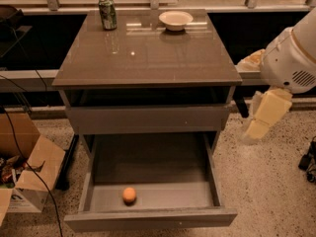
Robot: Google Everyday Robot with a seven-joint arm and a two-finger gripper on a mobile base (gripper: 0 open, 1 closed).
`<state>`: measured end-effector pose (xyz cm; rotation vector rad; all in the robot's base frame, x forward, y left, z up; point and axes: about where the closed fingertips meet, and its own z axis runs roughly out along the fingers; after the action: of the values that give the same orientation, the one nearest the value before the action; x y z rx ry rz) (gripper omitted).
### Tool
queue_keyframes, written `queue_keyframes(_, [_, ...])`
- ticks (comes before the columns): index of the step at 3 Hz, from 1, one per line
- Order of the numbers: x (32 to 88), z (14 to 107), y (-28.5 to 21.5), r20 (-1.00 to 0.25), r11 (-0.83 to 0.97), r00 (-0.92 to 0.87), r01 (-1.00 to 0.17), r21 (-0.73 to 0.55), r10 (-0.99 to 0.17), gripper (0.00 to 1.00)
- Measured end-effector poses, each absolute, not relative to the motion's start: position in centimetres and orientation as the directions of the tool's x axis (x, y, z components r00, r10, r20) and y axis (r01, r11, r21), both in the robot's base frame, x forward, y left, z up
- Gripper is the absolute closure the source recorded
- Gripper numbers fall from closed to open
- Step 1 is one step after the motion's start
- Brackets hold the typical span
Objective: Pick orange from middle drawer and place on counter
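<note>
Orange (129, 195) sits on the grey floor of the pulled-out middle drawer (168, 194), near the front. Bench (143, 58) is glossy, grey-brown. Claw (256, 127) hangs right of the drawer, apart.

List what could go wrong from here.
The gripper hangs off to the right, outside the middle drawer; swinging in, it may clip the drawer's side wall. The orange lies loose near the front panel and could roll if nudged. If put on the glossy counter it might roll off.
</note>
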<state>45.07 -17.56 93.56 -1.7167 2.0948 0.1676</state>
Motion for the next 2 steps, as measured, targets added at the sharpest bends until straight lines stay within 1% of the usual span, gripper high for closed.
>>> queue_keyframes(1, [46.3, 89.6, -15.5, -0.541, 0.195, -0.108, -0.975, -0.107, -0.834, 0.00])
queue_keyframes(2, [48.1, 84.4, -13.8, -0.643, 0.154, -0.104, -0.988, -0.022, -0.759, 0.00])
